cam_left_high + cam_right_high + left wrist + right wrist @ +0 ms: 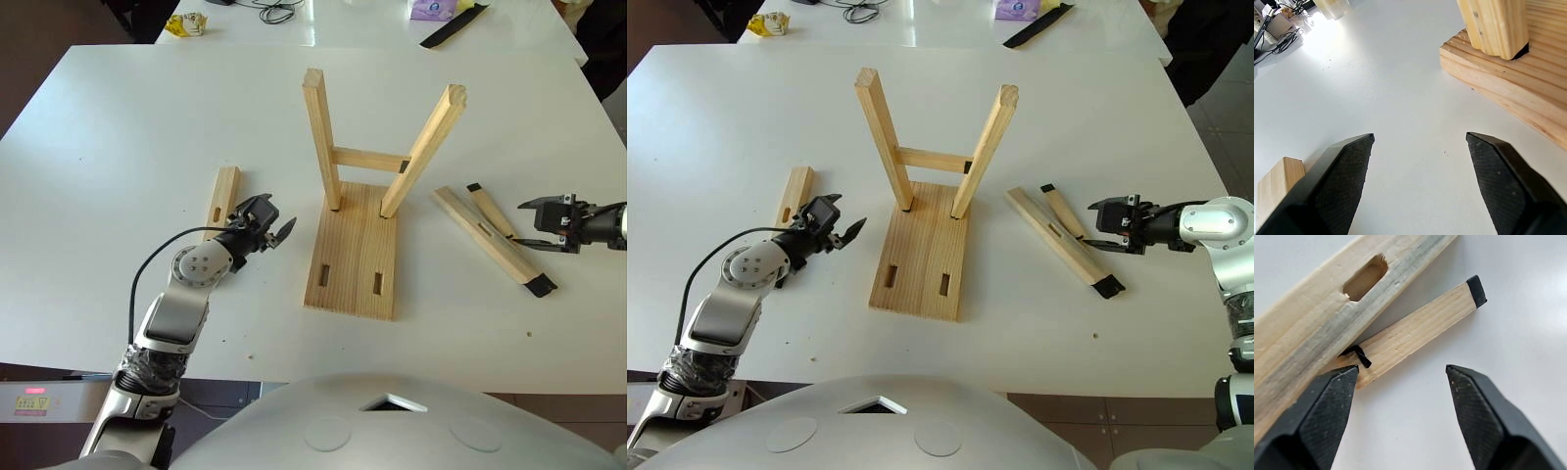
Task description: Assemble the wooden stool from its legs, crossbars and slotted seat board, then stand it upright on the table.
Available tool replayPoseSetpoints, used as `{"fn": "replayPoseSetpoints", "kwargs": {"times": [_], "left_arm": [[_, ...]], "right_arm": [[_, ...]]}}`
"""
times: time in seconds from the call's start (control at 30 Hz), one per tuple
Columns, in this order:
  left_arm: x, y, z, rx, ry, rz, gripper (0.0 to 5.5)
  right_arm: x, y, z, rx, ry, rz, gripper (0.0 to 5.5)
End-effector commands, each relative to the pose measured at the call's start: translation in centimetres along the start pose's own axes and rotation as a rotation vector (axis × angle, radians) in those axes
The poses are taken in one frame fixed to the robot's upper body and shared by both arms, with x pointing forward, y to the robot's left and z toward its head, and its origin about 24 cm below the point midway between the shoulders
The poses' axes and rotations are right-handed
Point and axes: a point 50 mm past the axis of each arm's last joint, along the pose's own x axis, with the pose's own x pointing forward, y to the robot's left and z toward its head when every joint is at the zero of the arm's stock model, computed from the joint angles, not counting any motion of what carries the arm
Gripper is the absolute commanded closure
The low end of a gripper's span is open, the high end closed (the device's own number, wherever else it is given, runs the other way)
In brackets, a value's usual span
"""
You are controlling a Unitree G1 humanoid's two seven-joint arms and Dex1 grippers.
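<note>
The slotted seat board [353, 257] lies flat mid-table with two legs [321, 137] [425, 149] standing in its far slots, joined by a crossbar [369, 159]. Two near slots [323, 274] are bare. A loose leg [223, 201] lies to the left; my left gripper [274, 227] is open just right of it, over bare table. On the right lie a slotted leg [493, 240] and a short black-tipped crossbar [490, 211]. My right gripper [537, 223] is open just right of them, its fingers [1322, 416] beside the crossbar's end [1415, 330].
Beyond the white table [137, 127] stands a second table with a yellow packet [188, 24], cables [277, 12], a purple pack [432, 9] and a black strip [451, 26]. Bare surface lies left and in front of the board.
</note>
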Motion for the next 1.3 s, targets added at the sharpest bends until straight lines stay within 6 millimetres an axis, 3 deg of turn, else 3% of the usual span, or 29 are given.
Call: {"fn": "replayPoseSetpoints", "kwargs": {"times": [0.03, 0.4, 0.53, 0.77, 1.3], "left_arm": [[0.1, 0.1, 0.2, 0.013, -0.005, -0.008, 2.00], [0.2, -0.3, 0.4, 0.006, -0.018, -0.013, 2.00], [0.1, -0.3, 0.6, 0.006, -0.025, -0.017, 2.00], [-0.3, 0.0, 0.3, 0.003, -0.015, -0.001, 2.00], [-0.3, 0.1, 0.4, 0.007, -0.013, -0.001, 2.00]], "right_arm": [[0.0, -0.6, 1.2, -0.024, -0.049, -0.006, 2.19], [0.5, -0.8, 2.4, -0.050, -0.082, -0.036, 2.19], [0.0, -1.6, 1.4, -0.053, -0.026, -0.096, 2.19], [-0.7, -0.7, -0.4, -0.117, 0.057, -0.033, 2.19], [0.2, 1.3, 1.8, -0.116, -0.060, 0.064, 2.19]]}}
